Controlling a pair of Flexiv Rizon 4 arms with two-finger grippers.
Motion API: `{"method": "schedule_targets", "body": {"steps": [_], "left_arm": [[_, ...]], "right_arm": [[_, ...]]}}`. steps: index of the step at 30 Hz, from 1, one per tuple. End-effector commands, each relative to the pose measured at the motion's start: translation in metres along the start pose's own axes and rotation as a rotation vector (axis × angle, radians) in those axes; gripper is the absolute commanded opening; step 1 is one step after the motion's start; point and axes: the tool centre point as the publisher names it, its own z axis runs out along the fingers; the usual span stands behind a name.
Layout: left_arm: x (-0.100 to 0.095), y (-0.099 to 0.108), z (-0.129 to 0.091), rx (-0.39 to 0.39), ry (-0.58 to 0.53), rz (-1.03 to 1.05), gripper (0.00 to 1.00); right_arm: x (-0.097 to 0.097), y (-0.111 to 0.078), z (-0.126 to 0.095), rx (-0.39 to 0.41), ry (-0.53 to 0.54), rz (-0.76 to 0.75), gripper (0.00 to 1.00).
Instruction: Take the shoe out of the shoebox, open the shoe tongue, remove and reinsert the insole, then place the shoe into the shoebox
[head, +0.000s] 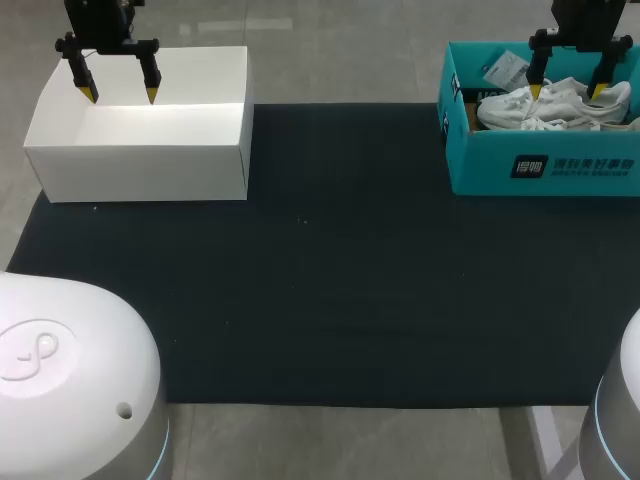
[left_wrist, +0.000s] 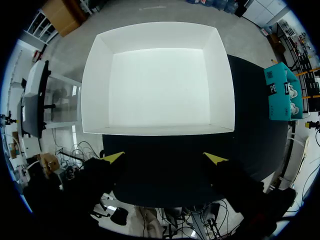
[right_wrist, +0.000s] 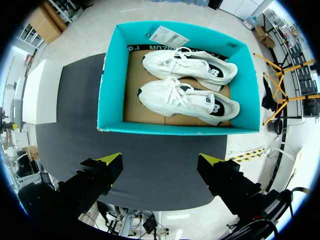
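White shoes, two of them, lie side by side upright on the brown cardboard floor of an open teal shoebox (right_wrist: 175, 129), the nearer shoe (right_wrist: 187, 100) just behind the front wall and the farther shoe (right_wrist: 187, 67) beside a loose paper tag (right_wrist: 169, 35) in a rear corner. The right end effector (right_wrist: 159, 158) hangs above the box's front edge, yellow-tipped fingers spread wide and holding nothing. The shoebox stands at the far right corner of a black mat (head: 320, 280) covering the table top (head: 340, 50). At the far left corner an open white box (left_wrist: 95, 90) sits under the left end effector (left_wrist: 164, 157), its fingers likewise apart and touching nothing.
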Motion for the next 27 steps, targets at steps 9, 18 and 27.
{"method": "schedule_targets", "body": {"steps": [9, 18, 27], "left_arm": [[0.000, 0.000, 0.000, 0.000, 0.000, 0.000, 1.00], [0.000, 0.000, 0.000, 0.000, 0.000, 0.000, 1.00], [0.000, 0.000, 0.000, 0.000, 0.000, 0.000, 1.00]], "right_arm": [[0.000, 0.000, 0.000, 0.000, 0.000, 0.000, 1.00], [-0.030, 0.012, 0.022, 0.004, -0.026, 0.097, 1.00], [-0.089, 0.030, 0.049, -0.008, -0.077, 0.196, 1.00]]}}
